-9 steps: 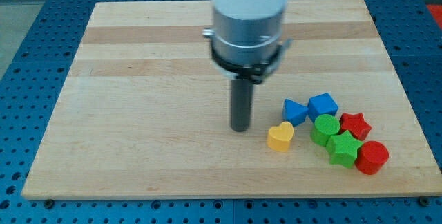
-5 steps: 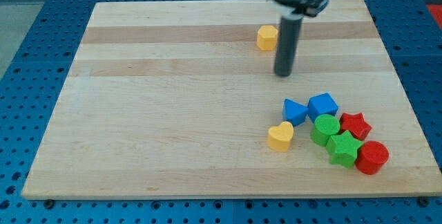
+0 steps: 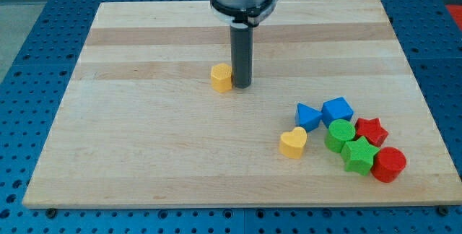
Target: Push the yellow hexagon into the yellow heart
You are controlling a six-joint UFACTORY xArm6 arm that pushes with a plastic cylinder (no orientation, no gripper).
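Blue perforated metal (image 3: 29, 61) surrounds the pale wooden board (image 3: 144, 140) on every side that shows. No container stands on the board; the blocks lie loose on the wood. I carry no jaws, only a straight dark rod, so nothing is held. My tip (image 3: 241, 86) rests on the board touching, or all but touching, the yellow hexagon (image 3: 221, 77), which lies just to the view's left of it near the board's middle. The yellow heart (image 3: 293, 142) lies well apart, toward the view's bottom right. Beyond the heart sit 6 clustered blocks: a blue triangular block (image 3: 308, 115), a blue cube (image 3: 337, 110), a green cylinder (image 3: 340, 133), a green star (image 3: 358, 154), a red star (image 3: 372, 130) and a red cylinder (image 3: 390, 165).
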